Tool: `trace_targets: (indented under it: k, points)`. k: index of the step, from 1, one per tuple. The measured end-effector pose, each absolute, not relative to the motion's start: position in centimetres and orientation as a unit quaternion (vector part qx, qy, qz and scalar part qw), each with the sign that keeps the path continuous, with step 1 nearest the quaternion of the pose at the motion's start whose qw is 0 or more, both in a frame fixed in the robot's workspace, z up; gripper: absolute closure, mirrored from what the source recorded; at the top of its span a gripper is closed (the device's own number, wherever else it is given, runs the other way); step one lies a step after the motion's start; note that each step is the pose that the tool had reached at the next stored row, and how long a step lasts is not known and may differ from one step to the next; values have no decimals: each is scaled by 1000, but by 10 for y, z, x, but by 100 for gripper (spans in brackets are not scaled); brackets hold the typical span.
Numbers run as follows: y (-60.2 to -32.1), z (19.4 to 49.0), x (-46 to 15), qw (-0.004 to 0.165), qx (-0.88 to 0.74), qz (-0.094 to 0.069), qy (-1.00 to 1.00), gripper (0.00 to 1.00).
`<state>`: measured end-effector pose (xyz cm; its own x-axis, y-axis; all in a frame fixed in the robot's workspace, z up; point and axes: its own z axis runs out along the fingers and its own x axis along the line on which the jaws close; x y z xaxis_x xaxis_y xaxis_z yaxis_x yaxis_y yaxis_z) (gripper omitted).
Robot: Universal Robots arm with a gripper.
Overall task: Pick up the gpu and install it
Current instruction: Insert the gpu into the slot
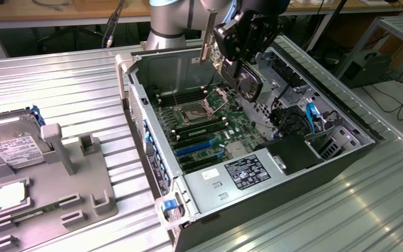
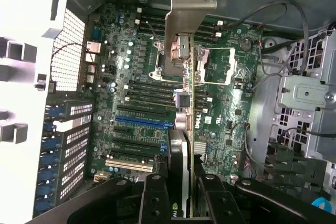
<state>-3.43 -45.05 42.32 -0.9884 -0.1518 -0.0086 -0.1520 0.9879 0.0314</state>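
Observation:
My gripper (image 1: 235,50) hangs over the open computer case (image 1: 152,157), shut on the gpu (image 1: 247,84). The card is a dark board with a round fan face, and its silvery bracket (image 1: 205,39) points upward. It is held above the motherboard (image 1: 201,123), apart from it. In the wrist view the gpu (image 2: 185,108) appears edge-on between my black fingers (image 2: 157,200). Its metal bracket (image 2: 184,14) lies over the processor socket area. The blue expansion slots (image 2: 142,123) sit off to one side of the card's edge.
A grey fixture (image 1: 75,184) stands on the ribbed metal table at the exterior view's left, holding a silver hard drive (image 1: 9,147) and a processor chip (image 1: 9,195). Inside the case are drive cages and blue cables (image 1: 314,118) and a labelled power supply (image 1: 247,172).

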Motion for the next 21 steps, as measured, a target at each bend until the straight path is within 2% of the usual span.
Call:
trace_targets:
  k: [21]
  points:
    - [-451,423,-34,2,-157,17,987,72]
